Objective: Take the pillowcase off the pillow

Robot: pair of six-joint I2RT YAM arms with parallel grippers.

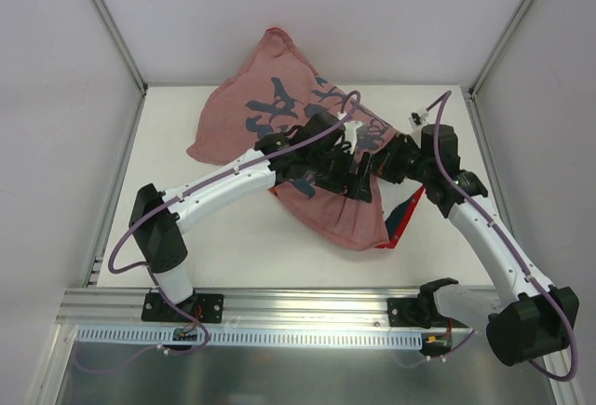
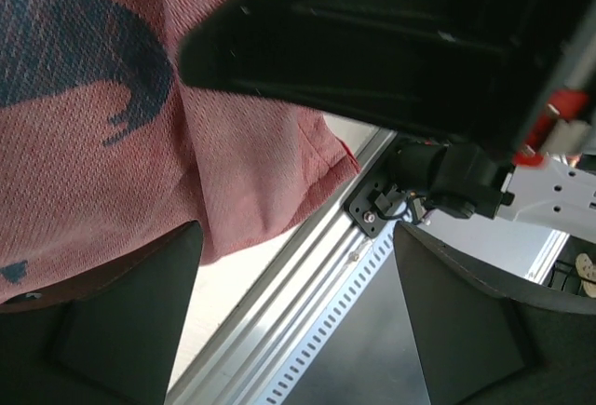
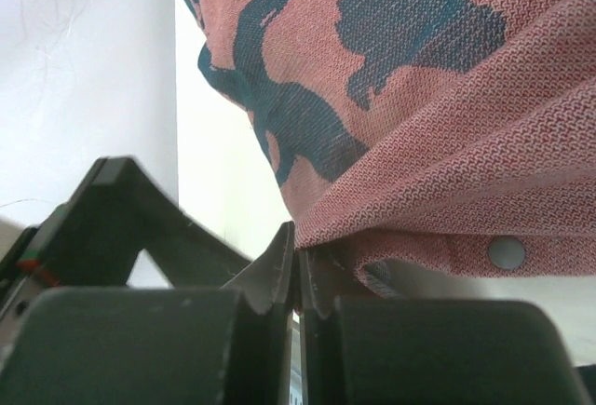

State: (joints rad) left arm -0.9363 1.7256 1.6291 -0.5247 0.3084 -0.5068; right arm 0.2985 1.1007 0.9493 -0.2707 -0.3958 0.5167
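Pinching pillowcase (image 1: 270, 98) hem w/ right gripper (image 3: 296, 237), jaws clenched on fabric, prob. to peel it off; left gripper (image 2: 293, 237) jaws released. Pillowcase heaped centre-to-12 o'clock on surface (image 1: 233, 228); pillow hidden.

Both arms are built of white tubular links with bulky black joint housings: the left arm (image 1: 219, 184) and the right arm (image 1: 489, 237) look alike. A thin purple cable (image 1: 112, 258) trails along each. Black base plates (image 1: 182, 307) carry small bolts. The left gripper (image 2: 296, 233) has matte dark-grey wedge fingers (image 2: 121, 330). The right gripper (image 3: 296, 256) has black, thin-edged fingers (image 3: 265, 279).
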